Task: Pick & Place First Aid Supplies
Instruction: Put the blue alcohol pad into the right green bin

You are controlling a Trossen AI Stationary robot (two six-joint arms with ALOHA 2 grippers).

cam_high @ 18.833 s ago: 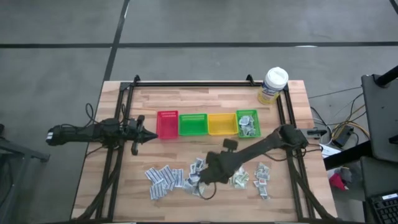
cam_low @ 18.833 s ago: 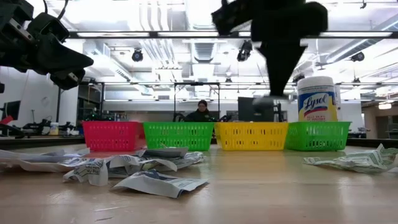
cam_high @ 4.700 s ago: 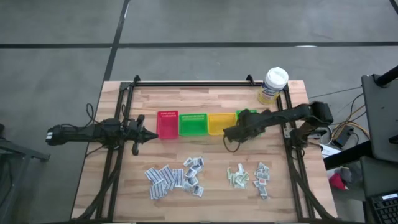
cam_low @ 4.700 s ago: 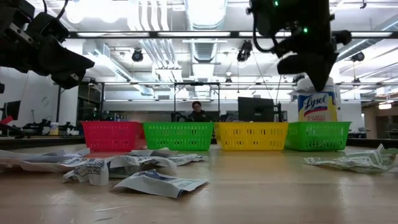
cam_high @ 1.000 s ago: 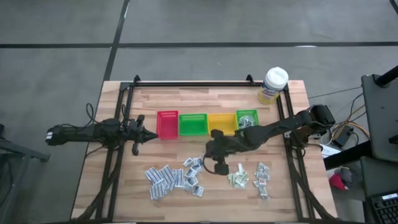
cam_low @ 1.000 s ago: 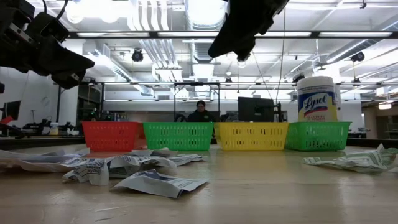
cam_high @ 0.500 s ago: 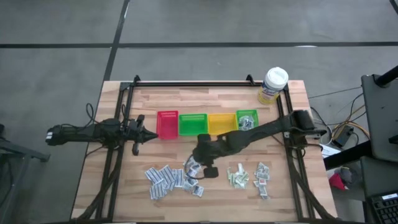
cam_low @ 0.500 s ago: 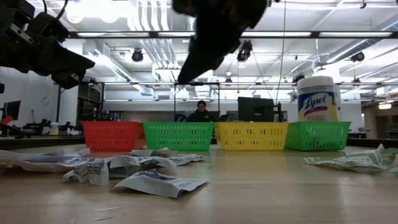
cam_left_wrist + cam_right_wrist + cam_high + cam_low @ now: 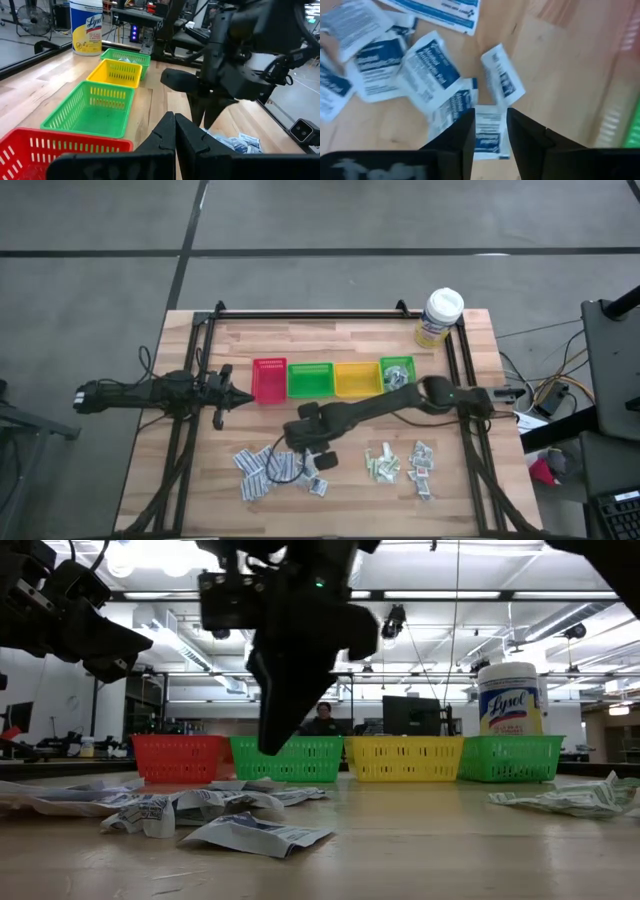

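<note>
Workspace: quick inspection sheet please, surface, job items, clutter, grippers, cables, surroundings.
Surface: wooden table, black frame rails along its sides.
Job's things: white-blue sachets heaped at front left; pale green sachets and white-red sachets at front right; some sachets already in the rightmost green bin.
Clutter: red bin, green bin and yellow bin in a row; wipes tub at the back right corner.
Grippers: right gripper above the white-blue sachets, fingers parted, nothing between them; left gripper parked at the left edge, shut.
Cables: loose leads off the table's right side.
Surroundings: seated person and monitor behind the bins.
</note>
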